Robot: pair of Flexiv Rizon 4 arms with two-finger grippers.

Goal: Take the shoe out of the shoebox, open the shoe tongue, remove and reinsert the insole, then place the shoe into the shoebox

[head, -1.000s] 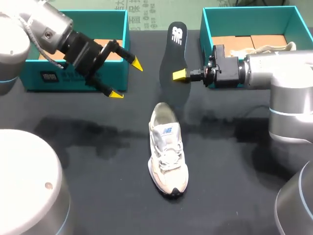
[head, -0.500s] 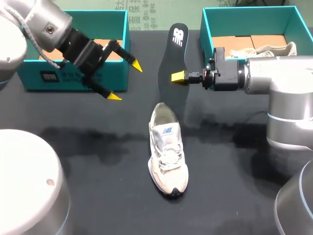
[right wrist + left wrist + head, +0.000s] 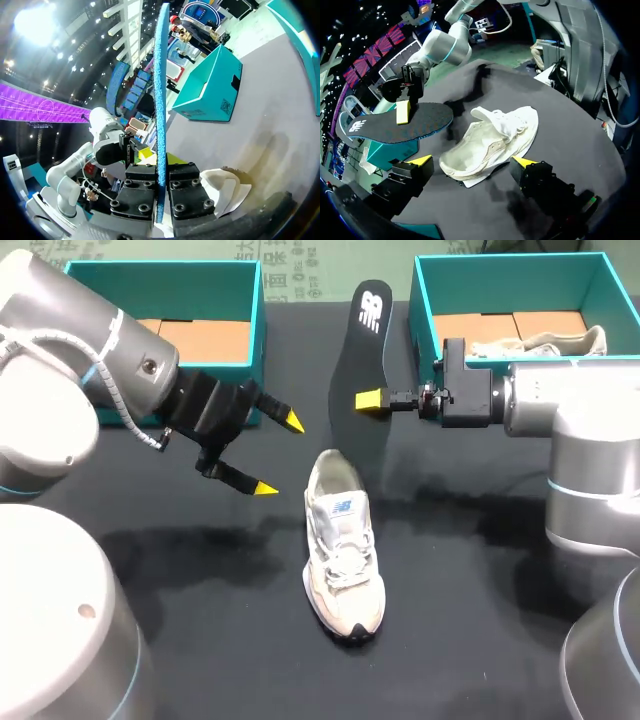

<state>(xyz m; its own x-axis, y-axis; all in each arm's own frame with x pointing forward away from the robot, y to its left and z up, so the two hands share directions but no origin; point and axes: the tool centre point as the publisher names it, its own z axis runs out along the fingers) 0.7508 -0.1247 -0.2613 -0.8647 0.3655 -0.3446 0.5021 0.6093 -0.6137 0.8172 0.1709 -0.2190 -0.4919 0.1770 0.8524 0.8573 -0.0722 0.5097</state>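
A white sneaker (image 3: pixel 343 550) lies on the black table, toe toward the front edge, its opening facing the back. Its dark grey insole (image 3: pixel 362 360) is held roughly flat above the table behind the sneaker, with my right gripper (image 3: pixel 370 400) shut on its edge. In the right wrist view the insole (image 3: pixel 161 100) shows edge-on between the fingers of that gripper (image 3: pixel 161 200), the sneaker (image 3: pixel 227 192) below. My left gripper (image 3: pixel 279 453) is open just left of the sneaker's heel. In the left wrist view the sneaker (image 3: pixel 492 140) lies right ahead of this gripper (image 3: pixel 472 161), the insole (image 3: pixel 395 122) beyond.
A teal shoebox (image 3: pixel 160 270) stands at the back left behind my left arm. A second teal shoebox (image 3: pixel 510 268) at the back right holds something beige (image 3: pixel 560 338). In the right wrist view the left shoebox (image 3: pixel 210 85) stands beyond the insole.
My left arm has swung from in front of the left shoebox down and right, toward the sneaker's heel, fingers still open. The right gripper has barely shifted with the insole.
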